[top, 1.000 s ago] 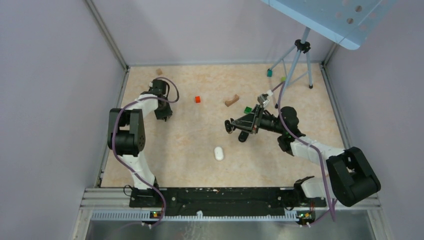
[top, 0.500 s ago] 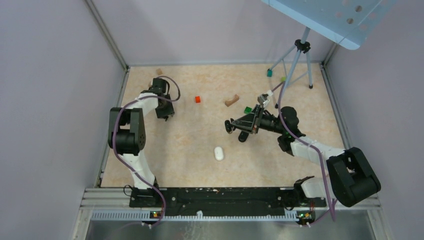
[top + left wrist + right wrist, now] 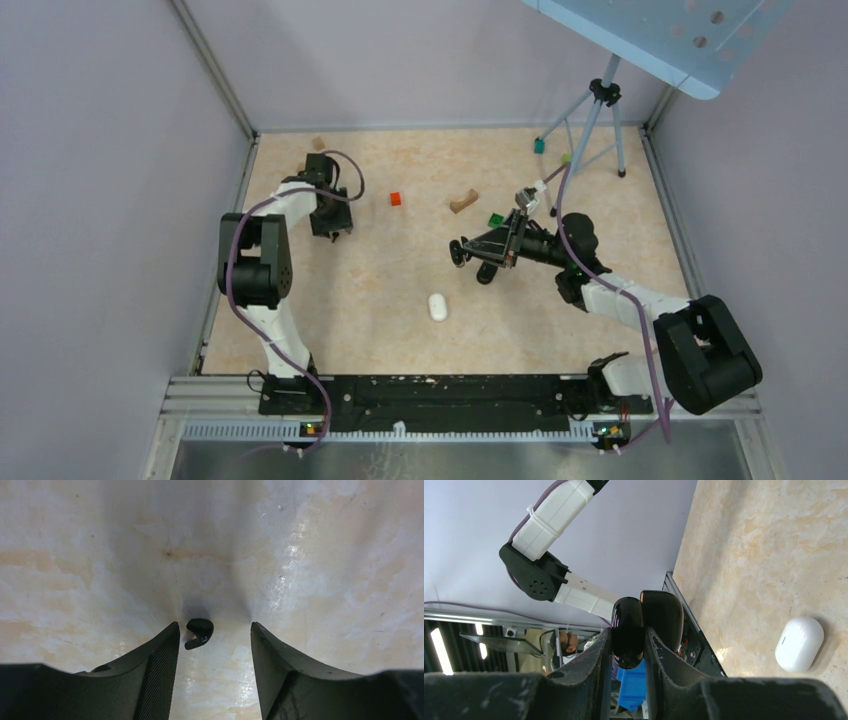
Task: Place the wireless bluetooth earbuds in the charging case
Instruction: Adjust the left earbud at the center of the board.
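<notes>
Beige marbled table [image 3: 400,290] fills the walled enclosure. At its 10 o'clock the left gripper [image 3: 330,226] hangs low, jaws apart around a small black earbud [image 3: 199,629] that lies untouched on the surface, closer to one finger than the other. Near the middle the right gripper [image 3: 628,645] is clamped on a glossy black case [image 3: 659,612], held off the table. A white oval pod [image 3: 437,306] lies near 6 o'clock. For a clean pick, the left arm should probably centre the earbud first, then close gently, since the rounded shell could squirt out.
</notes>
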Robot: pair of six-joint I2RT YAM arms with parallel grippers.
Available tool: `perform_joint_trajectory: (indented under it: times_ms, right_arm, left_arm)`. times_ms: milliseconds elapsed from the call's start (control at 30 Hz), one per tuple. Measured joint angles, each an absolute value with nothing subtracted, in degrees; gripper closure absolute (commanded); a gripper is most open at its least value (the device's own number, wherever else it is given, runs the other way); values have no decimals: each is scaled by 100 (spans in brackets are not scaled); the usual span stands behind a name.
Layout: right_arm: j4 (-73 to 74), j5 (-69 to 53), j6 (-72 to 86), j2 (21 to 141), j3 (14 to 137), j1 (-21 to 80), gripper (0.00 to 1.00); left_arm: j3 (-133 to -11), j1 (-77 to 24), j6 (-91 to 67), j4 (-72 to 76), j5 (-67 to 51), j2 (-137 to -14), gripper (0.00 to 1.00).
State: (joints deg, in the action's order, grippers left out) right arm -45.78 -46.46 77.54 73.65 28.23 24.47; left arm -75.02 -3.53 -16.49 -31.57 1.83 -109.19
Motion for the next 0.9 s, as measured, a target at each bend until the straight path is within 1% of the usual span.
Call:
perform_joint_trajectory:
  times_ms: [233, 367, 500, 700, 900]
  right_arm:
    - [-4580, -4672, 7776, 7376, 2827, 2447, 100]
    - [-4574, -4683, 7773, 7378, 2832, 2451, 100]
    - [-4436, -4678, 7747, 7349, 2832, 2453, 100]
    - [-4272, -4672, 7703, 7306, 2832, 2453, 100]
    - [-4226, -4665, 7690, 7260, 2832, 2453, 100]
  left_arm:
    - [-7511, -368, -819, -3164, -62, -10930, 44]
    - [-7664, -375, -611, -3256, -276, -11074, 44]
    - [-7767, -386, -755, -3420, -440, -11118, 43]
    - [-7749, -443, -1385, -3583, -447, -11096, 38]
    - [-7581, -464, -1804, -3660, -539, -10971, 38]
